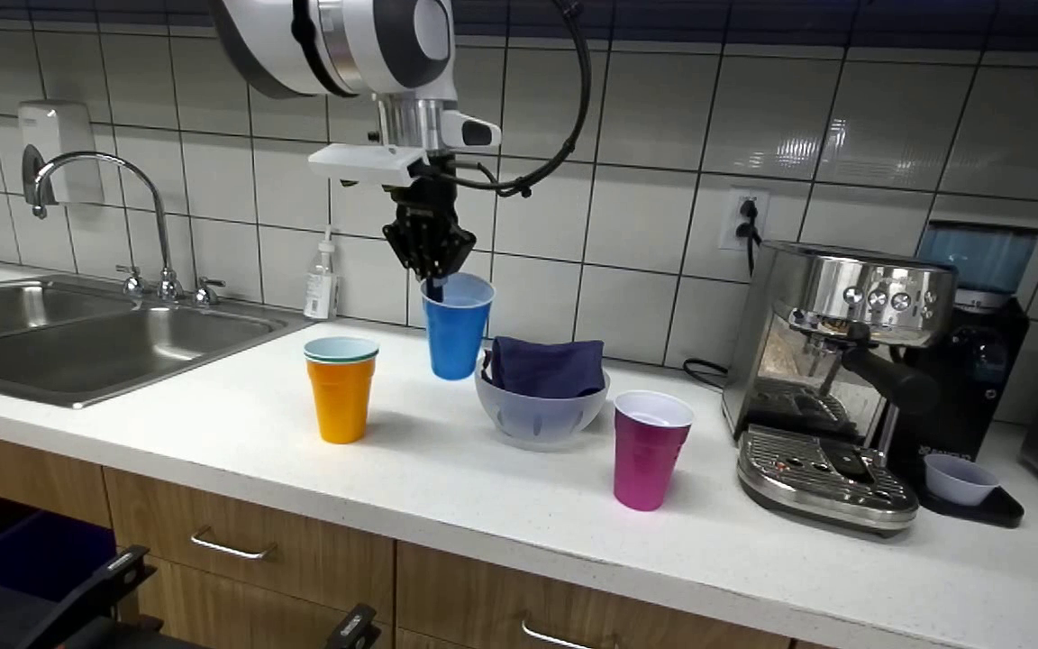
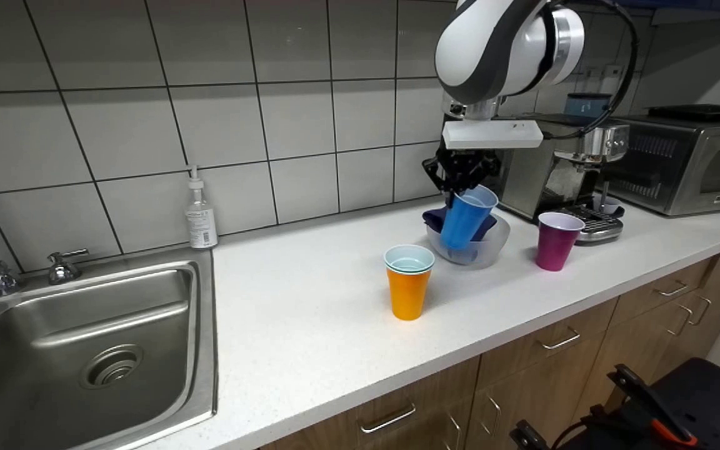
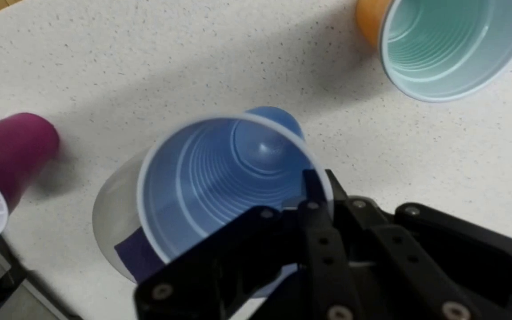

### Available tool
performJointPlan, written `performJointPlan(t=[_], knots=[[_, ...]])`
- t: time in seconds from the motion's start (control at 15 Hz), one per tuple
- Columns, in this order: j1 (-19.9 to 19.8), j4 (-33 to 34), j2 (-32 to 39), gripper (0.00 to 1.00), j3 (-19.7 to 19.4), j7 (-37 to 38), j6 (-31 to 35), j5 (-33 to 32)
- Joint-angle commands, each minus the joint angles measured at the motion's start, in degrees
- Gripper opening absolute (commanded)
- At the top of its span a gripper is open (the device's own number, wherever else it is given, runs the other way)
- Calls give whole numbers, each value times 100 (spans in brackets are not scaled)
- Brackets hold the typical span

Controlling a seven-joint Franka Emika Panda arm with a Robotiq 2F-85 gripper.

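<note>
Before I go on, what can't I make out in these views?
In both exterior views: anything under the navy cloth, hidden by the cloth itself.
Wrist view: most of the bowl, behind the blue cup and gripper.
Wrist view: part of the magenta cup, cut off by the left edge.
In an exterior view: print on the pump bottle, too small to read.

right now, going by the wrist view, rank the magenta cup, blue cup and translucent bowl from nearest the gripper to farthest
1. Blue cup: nearest, its rim pinched in the gripper.
2. Translucent bowl: left of the gripper, partly hidden behind the cup.
3. Magenta cup: farthest, at the left edge, beyond the bowl.
</note>
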Motion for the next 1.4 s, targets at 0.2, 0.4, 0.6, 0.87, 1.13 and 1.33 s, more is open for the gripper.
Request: performJointPlan(t=[0.2,0.4,0.6,0.87,1.13,1.33], knots=[[170,-44,-449,1,299,-285,230,487],[295,-44,-553,1,414,-482,273,728],[431,-39,-635,1,500,-706,237,1022],[565,-22,-706,1,564,-996,76,1267],[632,11,-725,1,589,-1227,-166,1321],[657,27,-758,1,595,-1377,-445,1272]])
